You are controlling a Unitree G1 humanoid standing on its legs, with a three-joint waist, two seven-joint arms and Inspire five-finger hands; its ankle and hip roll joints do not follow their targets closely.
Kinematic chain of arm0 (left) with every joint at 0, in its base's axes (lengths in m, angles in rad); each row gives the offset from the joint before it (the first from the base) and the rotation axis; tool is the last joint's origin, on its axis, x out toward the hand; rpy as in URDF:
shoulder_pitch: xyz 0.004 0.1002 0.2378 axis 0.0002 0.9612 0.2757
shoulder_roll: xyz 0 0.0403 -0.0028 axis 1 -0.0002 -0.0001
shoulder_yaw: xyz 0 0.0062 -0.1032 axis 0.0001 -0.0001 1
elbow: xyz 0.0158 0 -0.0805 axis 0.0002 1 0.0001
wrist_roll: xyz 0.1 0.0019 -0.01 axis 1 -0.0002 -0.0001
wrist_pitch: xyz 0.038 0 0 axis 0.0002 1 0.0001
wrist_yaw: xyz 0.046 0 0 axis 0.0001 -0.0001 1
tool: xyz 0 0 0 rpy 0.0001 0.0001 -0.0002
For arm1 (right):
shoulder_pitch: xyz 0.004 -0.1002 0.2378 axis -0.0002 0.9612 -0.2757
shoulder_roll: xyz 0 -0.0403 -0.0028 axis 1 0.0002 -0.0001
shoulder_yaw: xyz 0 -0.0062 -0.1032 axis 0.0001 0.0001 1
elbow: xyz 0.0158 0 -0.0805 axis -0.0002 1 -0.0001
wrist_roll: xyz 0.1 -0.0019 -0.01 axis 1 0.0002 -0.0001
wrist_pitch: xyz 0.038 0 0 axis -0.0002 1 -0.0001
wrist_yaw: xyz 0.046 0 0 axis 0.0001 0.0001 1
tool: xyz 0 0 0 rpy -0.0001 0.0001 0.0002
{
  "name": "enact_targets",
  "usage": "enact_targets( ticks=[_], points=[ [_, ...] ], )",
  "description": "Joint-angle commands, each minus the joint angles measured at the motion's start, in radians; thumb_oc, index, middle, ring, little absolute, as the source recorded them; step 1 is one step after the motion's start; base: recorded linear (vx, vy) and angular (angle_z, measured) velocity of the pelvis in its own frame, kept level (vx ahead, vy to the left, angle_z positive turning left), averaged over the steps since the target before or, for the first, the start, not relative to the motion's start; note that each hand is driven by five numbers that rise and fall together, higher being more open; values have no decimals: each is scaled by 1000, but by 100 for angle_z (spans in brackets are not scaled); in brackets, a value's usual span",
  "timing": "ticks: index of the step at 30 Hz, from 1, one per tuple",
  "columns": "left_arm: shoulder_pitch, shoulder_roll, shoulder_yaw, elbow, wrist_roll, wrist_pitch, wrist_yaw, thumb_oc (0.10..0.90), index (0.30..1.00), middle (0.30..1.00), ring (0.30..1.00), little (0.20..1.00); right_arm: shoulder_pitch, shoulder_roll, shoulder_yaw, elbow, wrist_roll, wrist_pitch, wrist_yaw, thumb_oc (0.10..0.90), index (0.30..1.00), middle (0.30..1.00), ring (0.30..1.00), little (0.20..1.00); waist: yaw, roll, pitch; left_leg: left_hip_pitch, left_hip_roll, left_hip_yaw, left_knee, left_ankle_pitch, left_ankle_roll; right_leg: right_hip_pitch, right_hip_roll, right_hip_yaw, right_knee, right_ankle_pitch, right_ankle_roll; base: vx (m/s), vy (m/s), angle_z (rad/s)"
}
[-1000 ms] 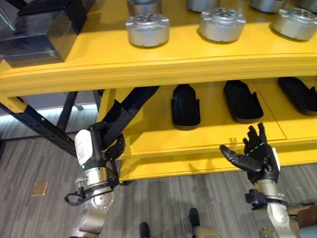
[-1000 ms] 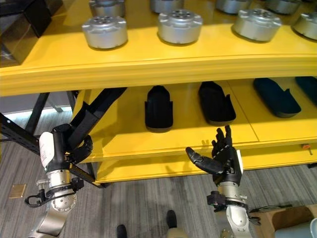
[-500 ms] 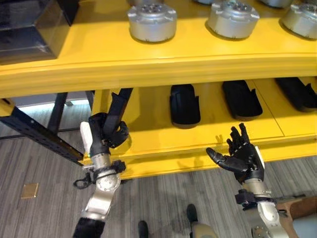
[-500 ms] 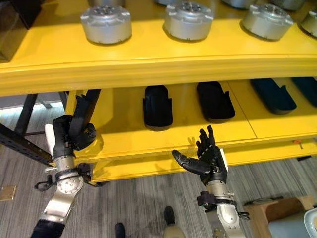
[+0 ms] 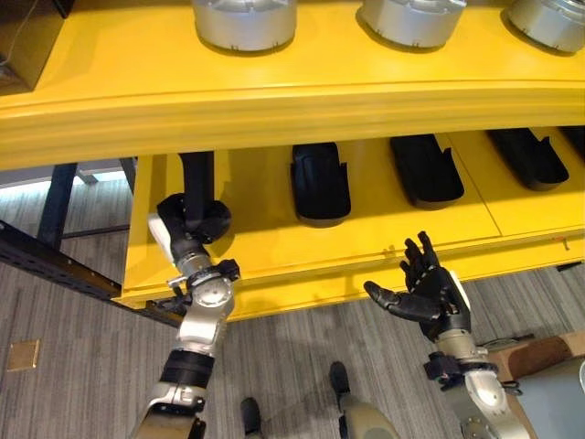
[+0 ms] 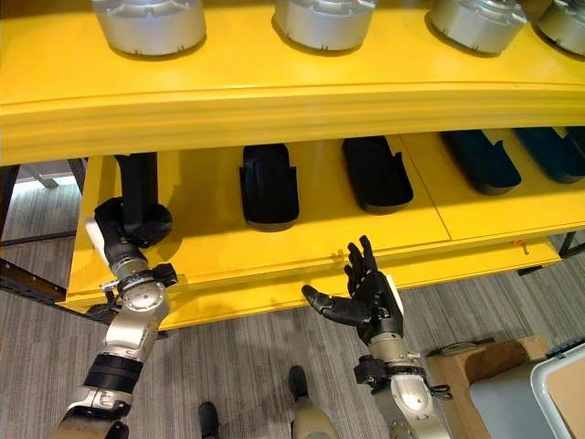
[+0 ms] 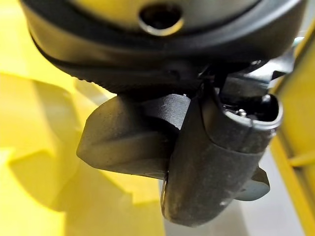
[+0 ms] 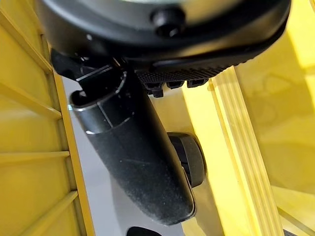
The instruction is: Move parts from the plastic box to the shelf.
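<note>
Grey striped flooring (image 5: 82,302) runs beneath a yellow shelf (image 5: 274,101) whose upper deck carries silver round parts (image 5: 245,23) set back from its front lip, while black elongated parts (image 5: 320,181) lie in a row on the lower deck with bare yellow between them. At the lower deck's left end the left hand (image 5: 187,224) has its fingers curled round a black part (image 5: 195,178) held above the deck just inside the front edge; the right hand (image 5: 428,291) hovers with fingers spread and empty over the floor, just in front of that lower front edge, apart from it
</note>
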Motion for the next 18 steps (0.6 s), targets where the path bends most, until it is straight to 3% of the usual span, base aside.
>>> enact_targets(
  ticks=[1,11,18],
  points=[
    [-162,84,46,-6,73,-81,51,400,300,300,300,300,-44,-37,-59,-181,-20,-76,28,900,1000,1000,1000,1000,-3,-13,-17,18,55,25,31,4,-15,91,-18,2,5,-109,8,0,0,0],
    [-166,197,88,67,226,-7,35,400,300,300,300,300,-38,-47,-81,-179,-3,-79,62,900,1000,1000,1000,1000,-2,-7,0,32,55,36,37,-9,-17,95,-19,9,11,-114,9,-4,0,-1],
    [-88,255,131,97,342,50,-25,400,300,300,300,300,-50,-45,-91,-175,16,-64,91,900,1000,1000,1000,1000,12,15,5,50,48,36,33,-15,-14,111,-27,4,14,-120,10,0,0,0]
  ],
)
